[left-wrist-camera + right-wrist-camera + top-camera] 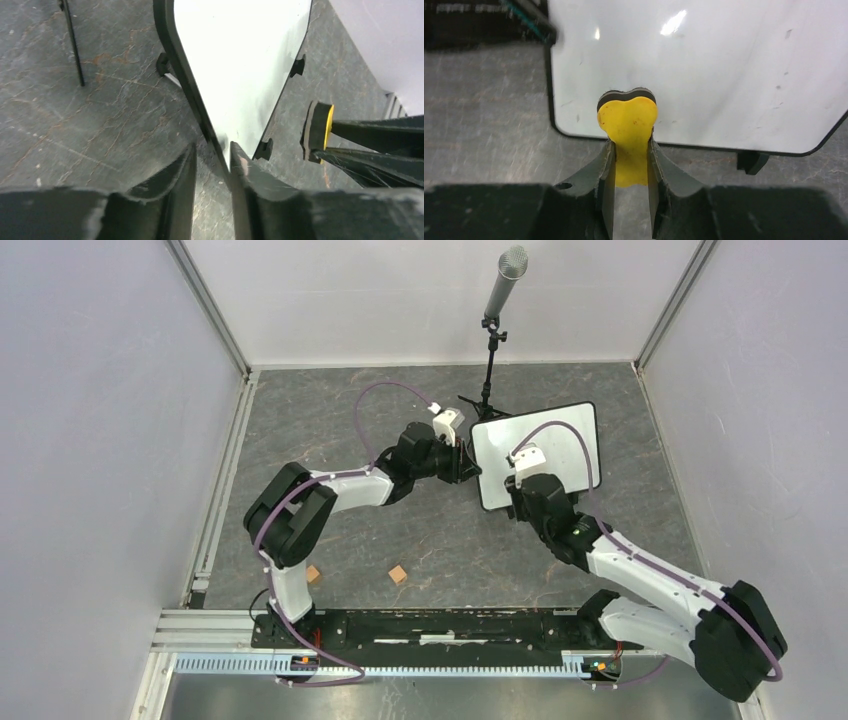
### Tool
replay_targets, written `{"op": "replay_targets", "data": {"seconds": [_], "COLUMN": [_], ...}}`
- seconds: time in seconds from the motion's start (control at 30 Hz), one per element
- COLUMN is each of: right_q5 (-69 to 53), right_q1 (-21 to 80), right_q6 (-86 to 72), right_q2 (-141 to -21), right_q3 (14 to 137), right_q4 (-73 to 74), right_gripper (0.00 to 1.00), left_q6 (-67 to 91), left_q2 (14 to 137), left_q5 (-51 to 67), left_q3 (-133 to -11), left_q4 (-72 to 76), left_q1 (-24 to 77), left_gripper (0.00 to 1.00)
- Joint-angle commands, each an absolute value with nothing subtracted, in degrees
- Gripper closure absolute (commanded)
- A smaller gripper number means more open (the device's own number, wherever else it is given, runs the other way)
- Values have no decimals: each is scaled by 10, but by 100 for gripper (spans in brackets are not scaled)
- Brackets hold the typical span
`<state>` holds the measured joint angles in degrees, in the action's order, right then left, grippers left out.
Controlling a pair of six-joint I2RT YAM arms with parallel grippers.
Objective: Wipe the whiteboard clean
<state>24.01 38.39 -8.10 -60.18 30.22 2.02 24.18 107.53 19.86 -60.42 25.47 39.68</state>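
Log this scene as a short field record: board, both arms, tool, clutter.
whiteboard: face up, no writing visible, faint smears and specks
right gripper: shut on yellow eraser at the board's near edge; contact unclear
left gripper: fingers astride the board's left edge; grip unclear
other: microphone on stand behind the board; two brown blocks near the arm bases

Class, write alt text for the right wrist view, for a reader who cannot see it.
The right gripper holds a yellow eraser, dark pad outward, at the near edge of a whiteboard. The whiteboard looks almost blank, with faint specks, and sits on a grey table.
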Motion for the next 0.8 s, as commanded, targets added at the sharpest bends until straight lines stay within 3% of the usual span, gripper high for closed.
{"op": "replay_targets", "data": {"seconds": [0.0, 0.1, 0.3, 0.37, 0.57, 0.63, 0.77], "right_q5": [188, 163, 145, 135, 143, 148, 182], "right_q1": [421, 480, 636, 671, 773, 778, 782], "right_q6": [-90, -122, -184, -192, -186, -184, -180], "right_q2": [-557, -535, -541, -570, -654, -668, -634], "right_q3": [282, 252, 239, 248, 256, 260, 284], "right_q4": [103, 112, 114, 116, 82, 75, 101], "right_gripper": [81, 81, 80, 80, 77, 68, 37], "left_q6": [209, 227, 256, 265, 286, 297, 304], "left_q2": [1000, 955, 783, 704, 449, 383, 330], "left_q5": [143, 120, 60, 42, -37, -50, -48], "left_q3": [-592, -576, -493, -463, -422, -426, -470], "left_q4": [196, 166, 56, 16, -143, -187, -248], "left_q1": [397, 396, 396, 396, 396, 396, 396], "left_gripper": [53, 28, 5, 1, 0, 0, 0]}}
